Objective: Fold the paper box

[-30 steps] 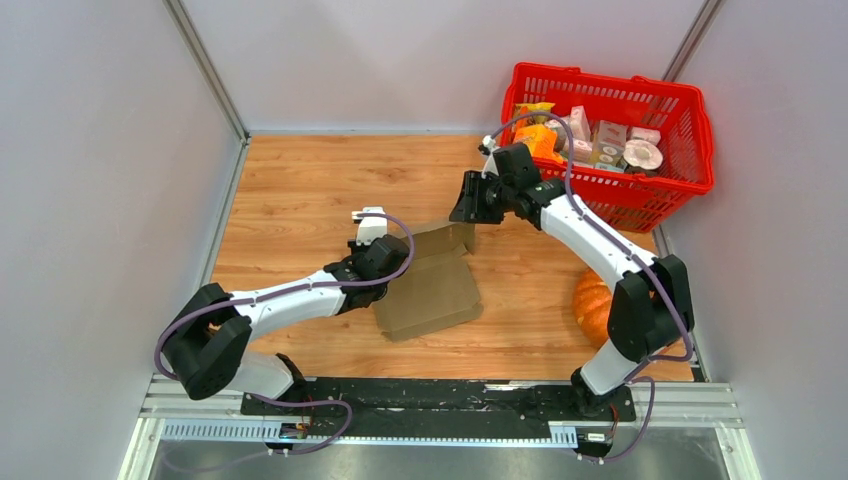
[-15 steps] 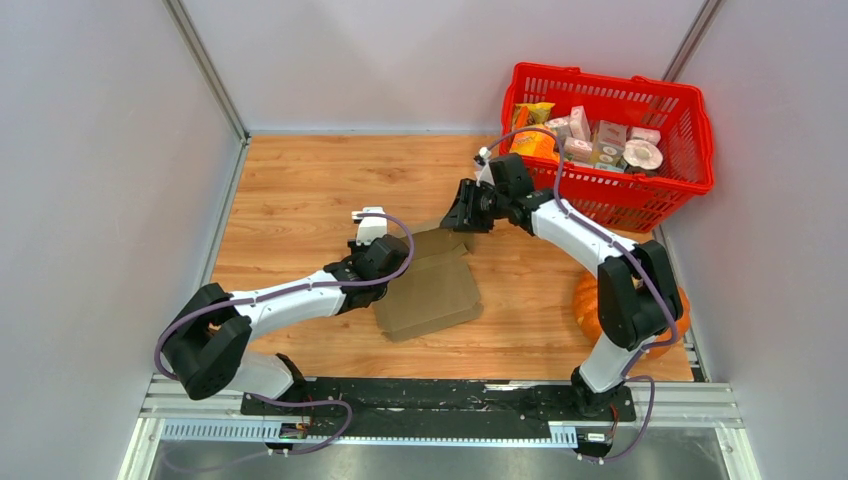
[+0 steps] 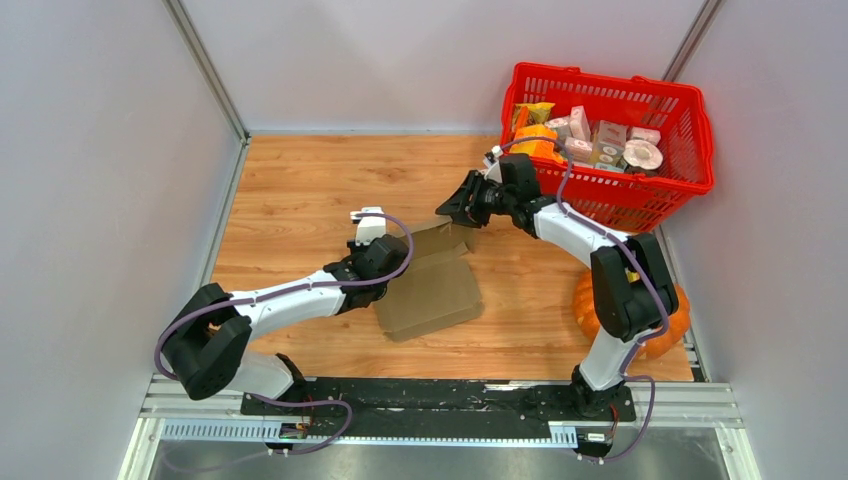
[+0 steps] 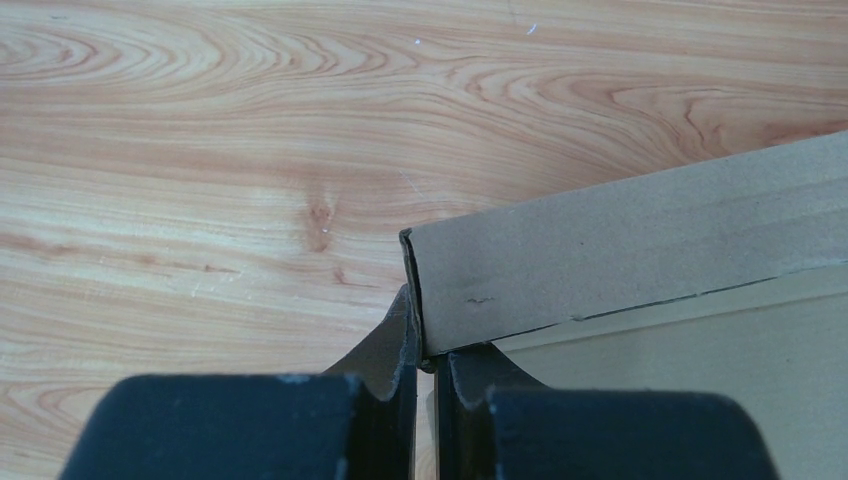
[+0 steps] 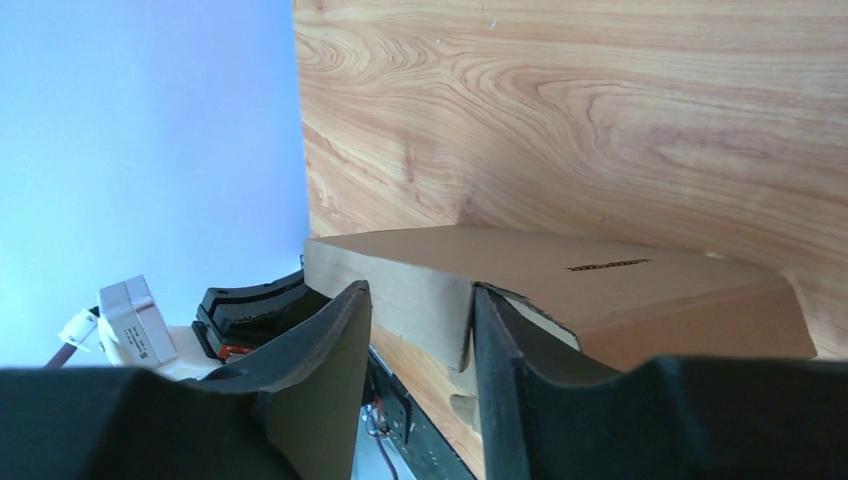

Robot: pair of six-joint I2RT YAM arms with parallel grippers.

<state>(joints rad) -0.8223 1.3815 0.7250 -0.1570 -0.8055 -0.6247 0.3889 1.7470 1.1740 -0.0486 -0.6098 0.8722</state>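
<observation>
While the left jaws pinch the box (image 3: 430, 290) by its left edge, the right jaws stand half open just beyond its far corner, which shows between them.

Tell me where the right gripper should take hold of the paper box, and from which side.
I'd take the paper box by its raised far flap, coming in from the far right. That flap stands as a thin edge that open jaws can straddle, and the left gripper pinches the left edge, so the right gripper has the opposite side free.
</observation>
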